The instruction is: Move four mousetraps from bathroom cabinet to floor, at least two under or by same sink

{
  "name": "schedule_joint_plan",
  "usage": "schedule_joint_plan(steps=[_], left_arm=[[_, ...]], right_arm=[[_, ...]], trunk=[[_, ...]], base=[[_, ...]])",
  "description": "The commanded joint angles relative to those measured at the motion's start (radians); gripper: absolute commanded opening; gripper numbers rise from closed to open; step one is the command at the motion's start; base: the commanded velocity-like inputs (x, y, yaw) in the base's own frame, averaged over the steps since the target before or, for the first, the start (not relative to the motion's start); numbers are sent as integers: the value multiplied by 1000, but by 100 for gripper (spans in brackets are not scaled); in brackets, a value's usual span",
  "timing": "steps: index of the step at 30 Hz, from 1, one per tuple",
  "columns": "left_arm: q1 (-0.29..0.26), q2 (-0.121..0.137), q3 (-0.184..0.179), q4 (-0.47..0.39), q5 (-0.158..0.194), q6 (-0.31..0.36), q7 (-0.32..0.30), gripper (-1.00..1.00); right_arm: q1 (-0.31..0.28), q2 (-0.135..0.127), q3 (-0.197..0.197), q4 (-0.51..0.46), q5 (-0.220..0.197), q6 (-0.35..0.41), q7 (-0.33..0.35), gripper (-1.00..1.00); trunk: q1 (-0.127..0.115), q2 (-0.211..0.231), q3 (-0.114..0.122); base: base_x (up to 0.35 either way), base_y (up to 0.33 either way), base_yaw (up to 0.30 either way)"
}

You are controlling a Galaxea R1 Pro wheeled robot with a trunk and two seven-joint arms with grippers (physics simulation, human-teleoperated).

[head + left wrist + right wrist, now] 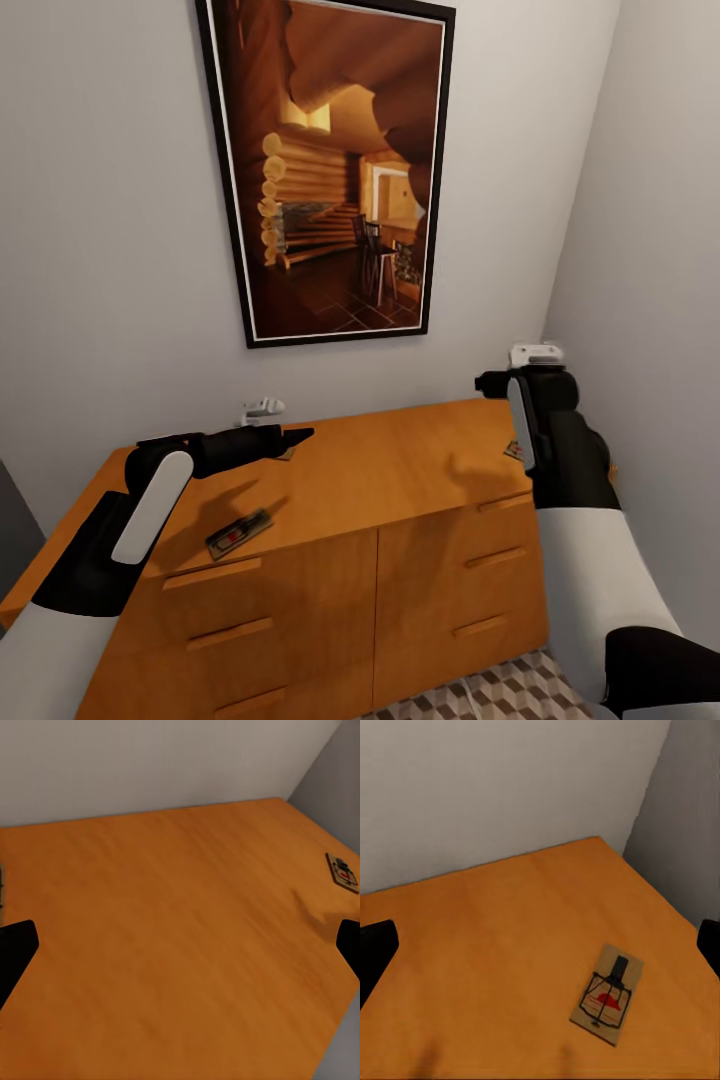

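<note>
The orange-brown cabinet (400, 470) stands against the wall with mousetraps on its top. One mousetrap (240, 533) lies near the front left edge. A second (287, 455) peeks out beneath my left gripper (288, 437), which hovers open and empty over the top. A third (513, 450) lies at the right end, partly behind my right arm. In the right wrist view that mousetrap (607, 994) lies just ahead of my open, empty right gripper (540, 945). The left wrist view has a mousetrap (343, 872) far across the top, beyond the open left gripper (180, 952). The bathroom sink is out of view.
A large framed picture (330, 170) hangs above the cabinet. A small white fitting (262, 408) sits on the wall behind the left gripper. A grey side wall (650, 250) closes the right end. Cube-patterned bathroom floor (500, 695) lies in front of the drawers.
</note>
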Motion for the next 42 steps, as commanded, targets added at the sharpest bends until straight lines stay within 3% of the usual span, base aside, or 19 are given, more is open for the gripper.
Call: schedule_joint_plan(steps=[1, 7, 17, 42], left_arm=[[-1, 1, 0, 0, -4, 3, -6, 100], [-1, 1, 0, 1, 3, 3, -6, 100], [-1, -1, 0, 2, 7, 2, -8, 100], [-1, -6, 0, 4, 8, 3, -5, 100]], right_arm=[[-1, 3, -5, 20, 10, 5, 6, 100], [-1, 11, -52, 97, 10, 5, 5, 100], [-2, 10, -117, 126, 11, 5, 4, 100], [-69, -3, -197, 143, 14, 5, -1, 100]], trunk=[[0, -1, -1], [0, -1, -1], [0, -1, -1], [0, -1, -1]], base=[[4, 0, 0], [2, 0, 0], [0, 0, 0], [0, 0, 0]])
